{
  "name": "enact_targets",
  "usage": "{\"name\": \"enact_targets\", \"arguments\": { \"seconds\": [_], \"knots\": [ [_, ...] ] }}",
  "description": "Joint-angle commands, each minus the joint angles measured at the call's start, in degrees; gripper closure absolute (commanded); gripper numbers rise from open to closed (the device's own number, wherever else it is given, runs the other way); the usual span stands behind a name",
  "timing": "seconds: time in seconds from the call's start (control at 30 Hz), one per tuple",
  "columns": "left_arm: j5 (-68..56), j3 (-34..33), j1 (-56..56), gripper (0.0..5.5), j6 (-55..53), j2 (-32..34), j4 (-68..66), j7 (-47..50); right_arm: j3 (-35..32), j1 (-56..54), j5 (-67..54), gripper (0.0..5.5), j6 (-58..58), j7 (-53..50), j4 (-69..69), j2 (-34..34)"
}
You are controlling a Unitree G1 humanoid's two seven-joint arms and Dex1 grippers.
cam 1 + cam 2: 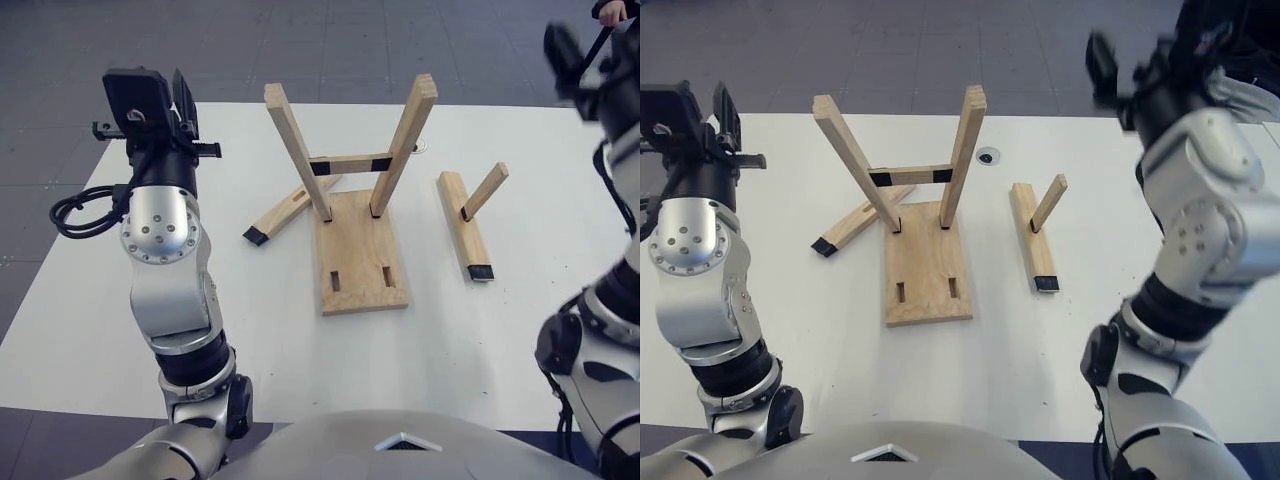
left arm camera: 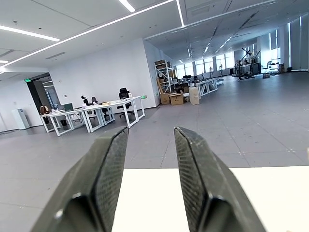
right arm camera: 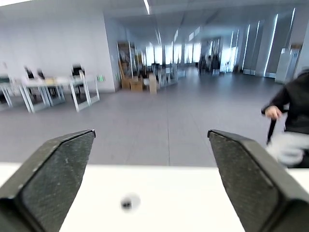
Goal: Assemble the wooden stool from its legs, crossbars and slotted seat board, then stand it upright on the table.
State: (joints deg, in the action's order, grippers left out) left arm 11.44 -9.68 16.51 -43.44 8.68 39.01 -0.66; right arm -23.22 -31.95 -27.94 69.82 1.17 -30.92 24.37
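Rising from seat board [image 1: 361, 272]: two legs [image 1: 298, 150].

Flat seat board [image 1: 360, 265]; leg pair [image 1: 299, 150] upright; loose legs [image 1: 467, 235] beside.

The seat board [image 1: 357, 252] looks bare wood — table [image 1: 480, 345] matt.

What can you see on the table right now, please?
table: one, white, beneath everything.
seat board: one, pale wood, flat mid-table, near slots empty.
upright legs: two, wood, in board's far slots.
crossbar: one, wood, black ends, joining them.
loose leg: one, wood, black tip, left of board.
leg with crossbar: one, wood, lying right of board.
round fitting: one, dark, far table edge.
left fingers: two, black, open, raised left.
right fingers: two, black, open, raised right.
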Motion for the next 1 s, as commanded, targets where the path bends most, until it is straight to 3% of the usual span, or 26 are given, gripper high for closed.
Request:
{"name": "enact_targets", "arguments": {
  "seconds": [0.03,0.1,0.23,0.5,0.73,1.0],
  "knots": [
    [0.49,-1.99,-2.33,3.73,-3.76,0.10,4.43,0.63,-2.29,6.44,-4.98,0.32,16.01,3.98,-10.89,3.41],
    [0.75,-1.59,-2.94,3.73,-4.29,-0.22,4.80,0.94,-1.90,6.97,-5.60,0.02,19.64,4.96,-12.96,2.43],
    [0.61,-1.03,-2.75,3.73,-5.11,-0.30,5.13,0.98,3.93,17.46,-4.17,0.02,21.20,5.33,-13.46,0.85],
    [0.41,-0.18,-0.36,3.73,-6.11,-0.08,4.23,0.90,16.14,32.04,5.38,0.02,4.33,5.87,3.17,0.94],
    [0.43,0.51,0.33,3.73,-6.59,-0.57,4.14,1.18,22.90,29.95,13.21,0.02,-11.50,7.71,23.34,0.91],
    [0.26,0.60,0.72,3.73,-6.91,-0.49,4.00,1.03,22.80,29.44,12.74,1.41,-13.39,10.80,25.85,1.63]
  ]
}}
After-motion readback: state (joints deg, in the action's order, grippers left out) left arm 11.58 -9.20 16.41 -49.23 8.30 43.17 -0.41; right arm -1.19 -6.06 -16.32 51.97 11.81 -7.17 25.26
